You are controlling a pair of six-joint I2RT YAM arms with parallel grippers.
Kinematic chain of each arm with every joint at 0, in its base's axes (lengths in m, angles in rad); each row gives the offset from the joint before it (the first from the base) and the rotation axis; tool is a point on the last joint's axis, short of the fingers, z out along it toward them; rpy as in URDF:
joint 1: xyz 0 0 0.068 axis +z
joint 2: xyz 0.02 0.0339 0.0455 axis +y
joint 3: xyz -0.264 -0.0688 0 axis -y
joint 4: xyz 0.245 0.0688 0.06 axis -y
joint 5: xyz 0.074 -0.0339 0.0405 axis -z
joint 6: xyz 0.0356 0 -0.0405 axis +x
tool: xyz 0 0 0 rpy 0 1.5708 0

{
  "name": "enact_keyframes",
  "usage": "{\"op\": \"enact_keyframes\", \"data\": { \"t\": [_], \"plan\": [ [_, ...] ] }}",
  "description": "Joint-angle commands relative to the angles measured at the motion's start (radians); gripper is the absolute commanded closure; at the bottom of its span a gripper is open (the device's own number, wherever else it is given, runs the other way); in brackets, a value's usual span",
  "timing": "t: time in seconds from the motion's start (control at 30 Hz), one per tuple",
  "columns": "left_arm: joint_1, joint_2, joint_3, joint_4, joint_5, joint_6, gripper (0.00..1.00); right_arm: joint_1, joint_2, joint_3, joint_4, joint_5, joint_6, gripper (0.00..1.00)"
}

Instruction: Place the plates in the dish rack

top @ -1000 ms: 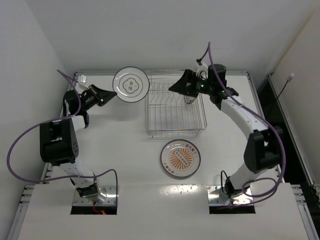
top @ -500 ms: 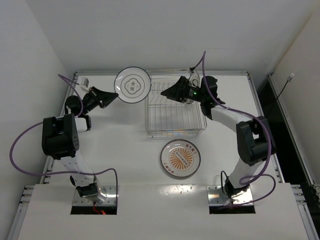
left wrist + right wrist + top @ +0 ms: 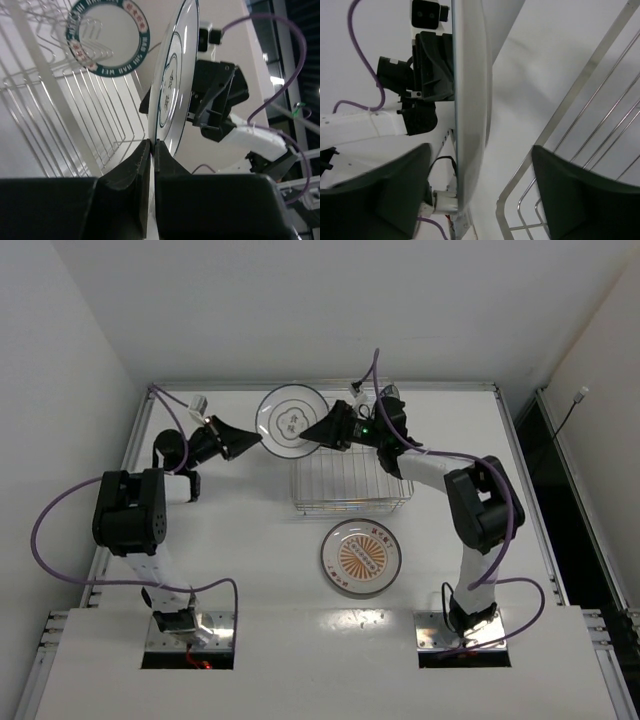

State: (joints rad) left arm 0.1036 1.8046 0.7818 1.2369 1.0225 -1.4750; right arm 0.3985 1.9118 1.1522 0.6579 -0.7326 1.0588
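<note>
Left claw [image 3: 257, 441], pinching grey-ringed plate [image 3: 292, 420], now moved right to rack [image 3: 350, 485] far-left corner; right claw [image 3: 322, 430] arrives, spread wide around rim, handover likely next

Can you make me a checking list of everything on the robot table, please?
Surface: white table, metal-framed edge.
Job's things: white ringed plate held in the air by its rim, over the far left corner of the dish rack; sunburst plate lying flat on the table, nearer than the rack.
Clutter: nothing seen.
Grippers: left gripper shut on the ringed plate's rim; right gripper open, one finger on either side of the opposite rim.
Cables: purple cables loop from both arms.
Surroundings: white walls.
</note>
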Motion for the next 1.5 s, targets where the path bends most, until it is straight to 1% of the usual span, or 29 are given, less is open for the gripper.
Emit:
{"op": "enact_keyframes", "data": {
  "t": [0.0, 0.03, 0.07, 0.1, 0.13, 0.17, 0.23, 0.27, 0.3, 0.33, 0.37, 0.4, 0.43, 0.47, 0.5, 0.53, 0.57, 0.6, 0.67, 0.73, 0.87, 1.1, 1.3, 1.37, 1.47],
  "plan": [
    [-0.065, -0.057, 0.030, 0.020, 0.016, 0.155, 1.00, 0.014, 0.000, 0.050, 0.094, 0.007, -0.016, 0.36],
    [-0.065, -0.066, 0.040, -0.017, 0.016, 0.182, 1.00, 0.014, 0.000, 0.050, 0.094, 0.007, -0.016, 0.53],
    [-0.065, -0.076, 0.040, -0.040, 0.027, 0.200, 1.00, 0.014, -0.014, 0.040, 0.068, 0.016, -0.016, 0.73],
    [-0.065, -0.076, 0.051, -0.056, 0.027, 0.209, 1.00, 0.005, -0.028, 0.040, 0.056, 0.030, -0.016, 0.98],
    [-0.065, -0.076, 0.051, -0.077, 0.027, 0.219, 0.98, 0.005, -0.045, 0.009, 0.043, 0.042, -0.016, 1.00],
    [-0.065, -0.076, 0.063, -0.094, 0.036, 0.219, 0.88, -0.006, -0.071, -0.006, 0.026, 0.061, -0.048, 1.00],
    [-0.065, -0.076, 0.074, -0.155, 0.036, 0.260, 0.75, -0.020, -0.183, -0.029, -0.105, 0.166, -0.109, 1.00],
    [-0.065, -0.076, 0.074, -0.204, 0.016, 0.290, 0.65, -0.029, -0.227, -0.029, -0.261, 0.291, -0.205, 1.00],
    [-0.065, -0.089, 0.089, -0.277, 0.001, 0.336, 0.61, -0.020, -0.271, -0.020, -0.362, 0.382, -0.261, 1.00],
    [-0.065, -0.114, 0.127, -0.503, -0.022, 0.481, 0.57, -0.009, -0.348, 0.025, -0.462, 0.486, -0.319, 1.00],
    [-0.065, -0.128, 0.161, -0.656, -0.104, 0.578, 0.51, 0.008, -0.374, 0.059, -0.565, 0.727, -0.421, 1.00],
    [-0.065, -0.143, 0.195, -0.789, -0.155, 0.663, 0.49, 0.044, -0.391, 0.113, -0.713, 0.839, -0.459, 1.00],
    [-0.065, -0.157, 0.232, -0.936, -0.200, 0.759, 0.49, 0.059, -0.401, 0.135, -0.769, 0.940, -0.485, 1.00],
    [-0.065, -0.184, 0.232, -0.973, -0.238, 0.781, 0.46, 0.069, -0.401, 0.155, -0.817, 1.114, -0.506, 1.00],
    [-0.065, -0.194, 0.232, -0.991, -0.292, 0.792, 0.46, 0.069, -0.387, 0.173, -0.887, 1.175, -0.546, 1.00],
    [-0.065, -0.194, 0.232, -0.991, -0.301, 0.792, 0.46, 0.079, -0.372, 0.208, -0.917, 1.221, -0.566, 1.00],
    [-0.065, -0.194, 0.232, -0.991, -0.302, 0.792, 0.46, 0.079, -0.352, 0.222, -0.938, 1.286, -0.585, 1.00],
    [-0.065, -0.194, 0.232, -0.991, -0.302, 0.792, 0.46, 0.079, -0.315, 0.233, -0.961, 1.315, -0.614, 1.00],
    [-0.065, -0.194, 0.232, -0.991, -0.302, 0.792, 0.46, 0.079, -0.287, 0.233, -0.951, 1.369, -0.641, 1.00],
    [-0.065, -0.180, 0.241, -1.001, -0.302, 0.792, 0.46, 0.065, -0.257, 0.233, -0.920, 1.378, -0.660, 1.00],
    [-0.065, -0.160, 0.241, -1.011, -0.311, 0.801, 0.46, 0.045, -0.189, 0.291, -0.902, 1.369, -0.712, 1.00],
    [-0.065, -0.140, 0.252, -1.031, -0.311, 0.811, 0.46, -0.007, -0.047, 0.365, -0.902, 1.274, -0.712, 1.00],
    [-0.065, -0.119, 0.270, -1.031, -0.311, 0.811, 0.46, -0.056, 0.062, 0.403, -0.893, 1.136, -0.701, 1.00],
    [-0.065, -0.108, 0.270, -1.031, -0.311, 0.811, 0.46, -0.088, 0.107, 0.429, -0.893, 1.084, -0.672, 1.00],
    [-0.065, -0.108, 0.270, -1.031, -0.300, 0.811, 0.46, -0.118, 0.138, 0.442, -0.902, 1.024, -0.649, 0.97]
  ]
}}
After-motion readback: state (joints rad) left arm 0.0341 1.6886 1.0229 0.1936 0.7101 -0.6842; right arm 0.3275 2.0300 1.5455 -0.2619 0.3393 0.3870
